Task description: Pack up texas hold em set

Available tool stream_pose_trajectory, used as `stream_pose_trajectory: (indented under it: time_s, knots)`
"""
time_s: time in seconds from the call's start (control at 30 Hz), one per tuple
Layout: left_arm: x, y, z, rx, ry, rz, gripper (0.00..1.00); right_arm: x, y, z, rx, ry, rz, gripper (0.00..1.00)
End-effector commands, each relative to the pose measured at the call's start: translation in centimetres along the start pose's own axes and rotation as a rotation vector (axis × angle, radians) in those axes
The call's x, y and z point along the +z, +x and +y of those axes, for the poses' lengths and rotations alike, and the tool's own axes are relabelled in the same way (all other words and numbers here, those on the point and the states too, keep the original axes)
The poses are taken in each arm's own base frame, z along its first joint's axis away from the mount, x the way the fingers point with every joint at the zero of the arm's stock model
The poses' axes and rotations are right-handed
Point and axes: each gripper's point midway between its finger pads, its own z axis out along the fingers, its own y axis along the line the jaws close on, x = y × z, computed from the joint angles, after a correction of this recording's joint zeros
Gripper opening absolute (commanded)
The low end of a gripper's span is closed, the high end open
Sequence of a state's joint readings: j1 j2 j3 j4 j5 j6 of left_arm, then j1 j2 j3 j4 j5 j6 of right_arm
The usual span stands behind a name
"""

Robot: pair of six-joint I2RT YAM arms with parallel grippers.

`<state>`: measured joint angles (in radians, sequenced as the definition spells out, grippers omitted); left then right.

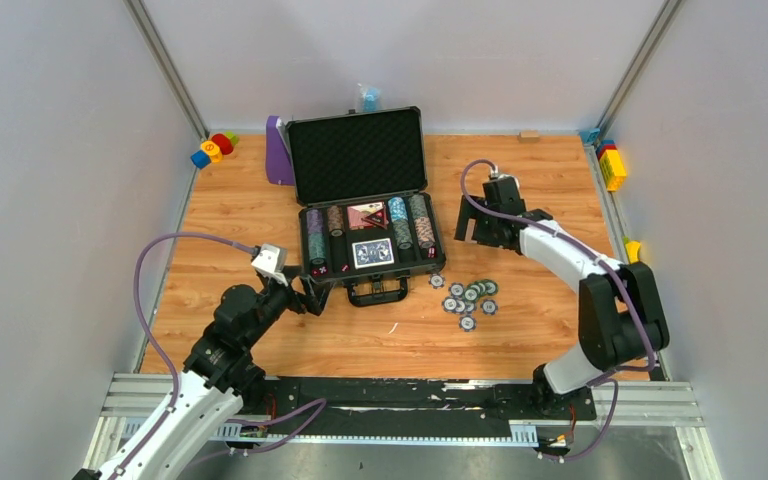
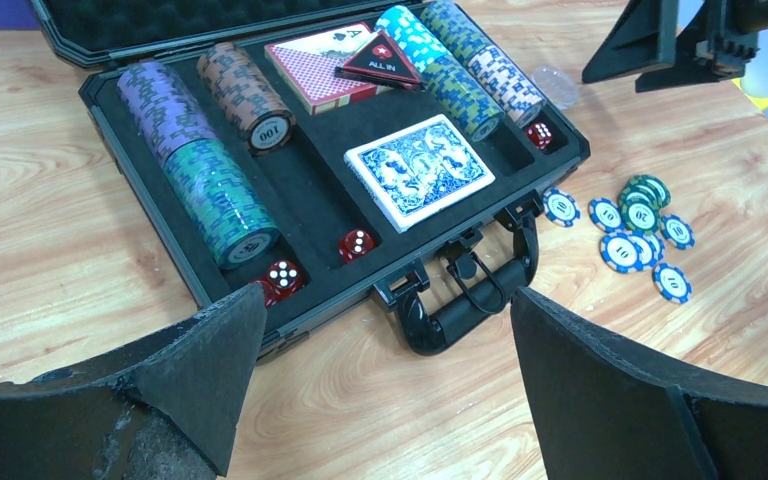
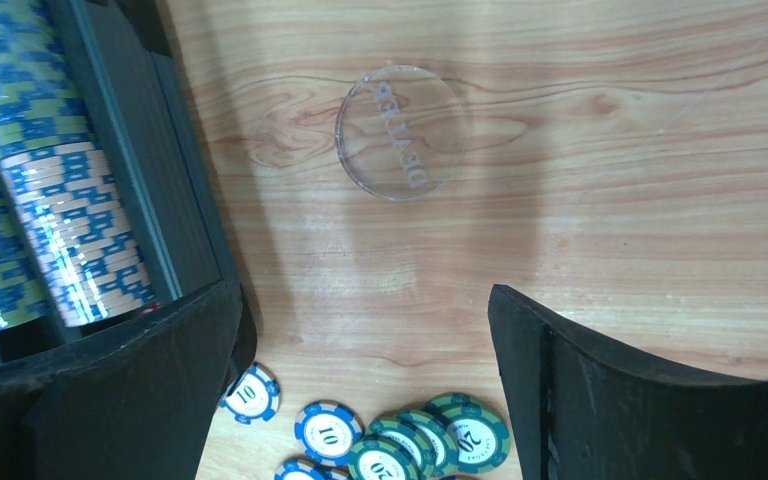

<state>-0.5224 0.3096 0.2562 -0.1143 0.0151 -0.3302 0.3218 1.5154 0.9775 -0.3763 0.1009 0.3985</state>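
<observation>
on the wooden table (image 1: 240,220), the right gripper (image 3: 365,300) hangs wide open, holding nothing, just right of the open briefcase (image 1: 357,160). a clear round button (image 3: 400,132), probably the dealer's, lies flat straight ahead; loose chips (image 3: 400,445) sit back toward its base. the left gripper (image 2: 385,300), open and empty too, is farther off.

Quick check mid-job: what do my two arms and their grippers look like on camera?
The left arm and right arm mix white links with black joints. A purple cable loops along each. The fingers are matte black wedges.
</observation>
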Motion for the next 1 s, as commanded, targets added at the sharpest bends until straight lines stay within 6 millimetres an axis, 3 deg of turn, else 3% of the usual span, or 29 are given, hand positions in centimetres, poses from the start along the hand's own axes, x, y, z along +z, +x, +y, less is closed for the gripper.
stream_pose_trajectory:
  time_s: [0.0,0.27,0.6,0.97]
  knots:
    - [0.1,-0.9,-0.2,0.013,0.012,-0.037,1.0,1.3,-1.1,1.0,0.004,-0.017,0.009,0.97]
    - [-0.1,-1.1,-0.3,0.009,0.015,-0.049,1.0,4.3,-2.5,0.6,-0.006,0.072,0.037,0.98]
    - [-0.4,-1.2,-0.3,0.004,0.013,-0.064,1.0,7.3,-2.2,-1.0,0.033,0.125,0.117,0.9]
    - [-0.5,-1.2,-0.2,0.002,0.01,-0.065,1.0,8.5,-1.3,-2.1,0.005,0.193,0.173,0.78]
